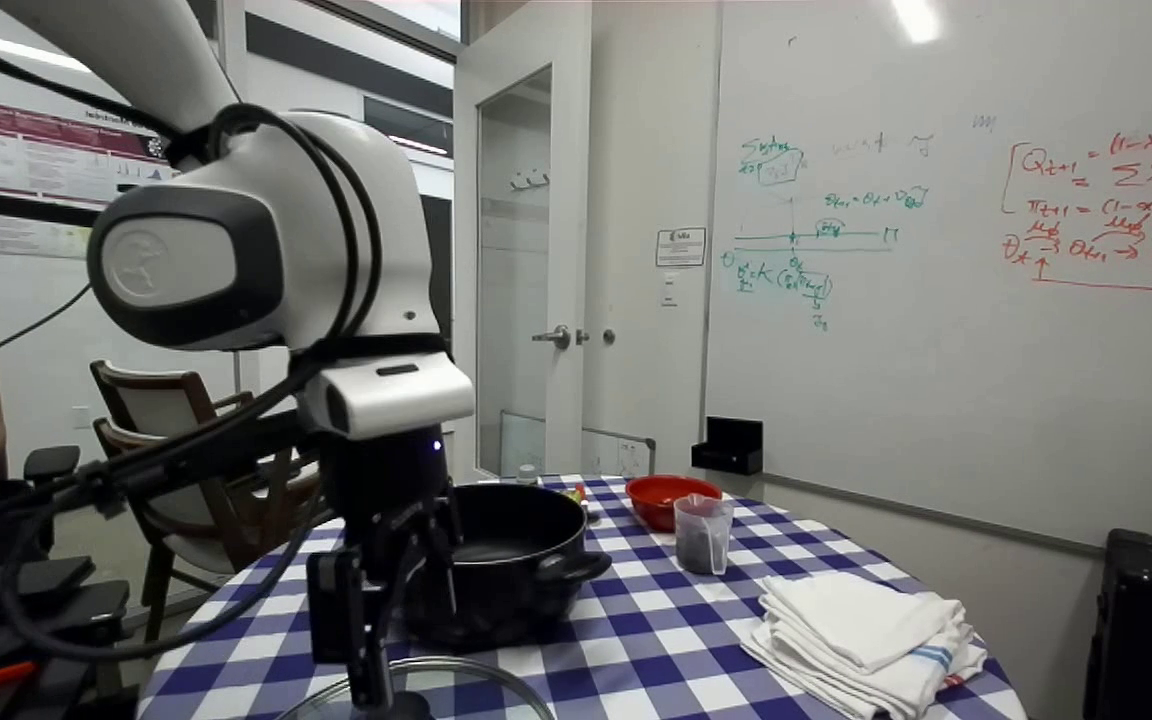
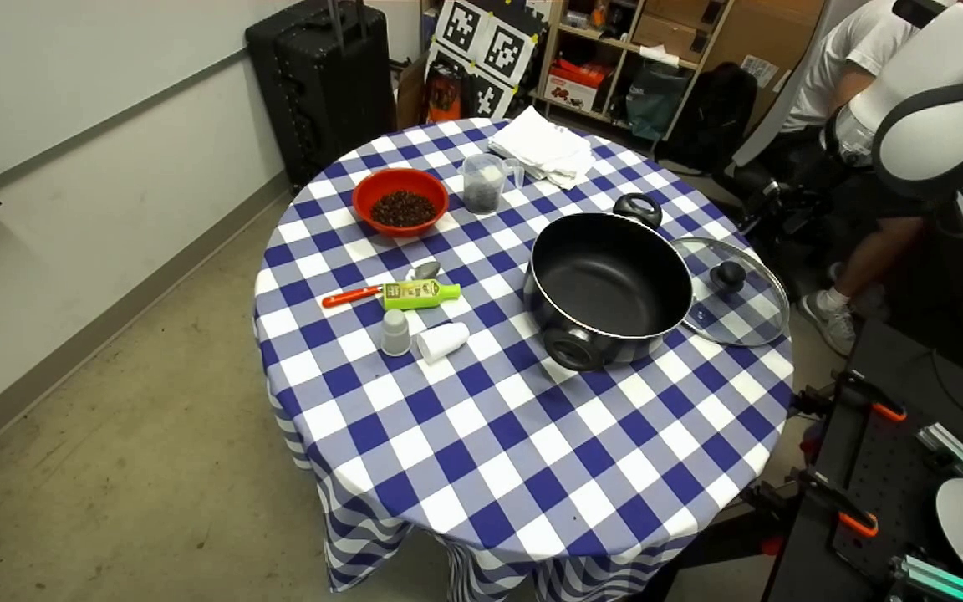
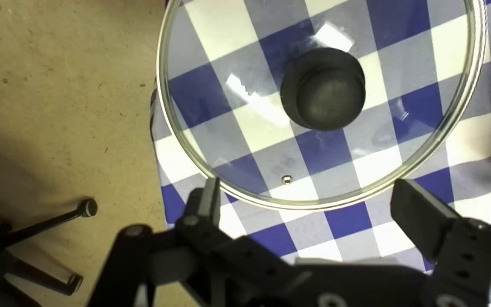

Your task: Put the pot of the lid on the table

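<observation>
The lid is clear glass with a metal rim and a black knob. It lies on the checkered table (image 2: 498, 468) beside the pot, at the table's edge, in both exterior views (image 1: 526, 690) (image 2: 749, 313). It fills much of the wrist view, with its knob (image 3: 324, 89) ahead of the fingers. The wide black pot (image 1: 506, 590) stands upright and uncovered; its inside (image 2: 607, 276) looks empty. My gripper (image 3: 307, 183) is open and empty above the lid's near rim. In an exterior view my gripper (image 1: 412, 645) points down in front of the pot, one finger overlapping the knob.
A red bowl (image 2: 402, 209) of dark beans, a measuring cup (image 2: 483, 184) and folded white towels (image 2: 542, 149) stand on the table's far side. A green bottle (image 2: 415, 294), a red-handled utensil (image 2: 352, 297) and two small shakers (image 2: 395, 333) lie or stand beyond the pot.
</observation>
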Motion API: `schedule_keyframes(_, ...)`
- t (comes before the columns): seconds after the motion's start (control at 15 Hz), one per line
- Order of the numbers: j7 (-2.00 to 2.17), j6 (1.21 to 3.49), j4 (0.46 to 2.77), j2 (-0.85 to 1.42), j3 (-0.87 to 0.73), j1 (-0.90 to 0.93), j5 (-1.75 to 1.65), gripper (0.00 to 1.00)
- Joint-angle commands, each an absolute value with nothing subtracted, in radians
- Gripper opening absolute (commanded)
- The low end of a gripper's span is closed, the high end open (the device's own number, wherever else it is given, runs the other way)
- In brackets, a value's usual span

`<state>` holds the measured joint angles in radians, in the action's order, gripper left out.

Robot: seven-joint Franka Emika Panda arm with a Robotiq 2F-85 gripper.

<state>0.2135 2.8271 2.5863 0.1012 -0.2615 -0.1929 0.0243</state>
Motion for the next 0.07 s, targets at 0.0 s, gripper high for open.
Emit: schedule_keyframes(0.0,0.219,2.829,2.597,0.084,-0.26,-0.197,0.012,1.0)
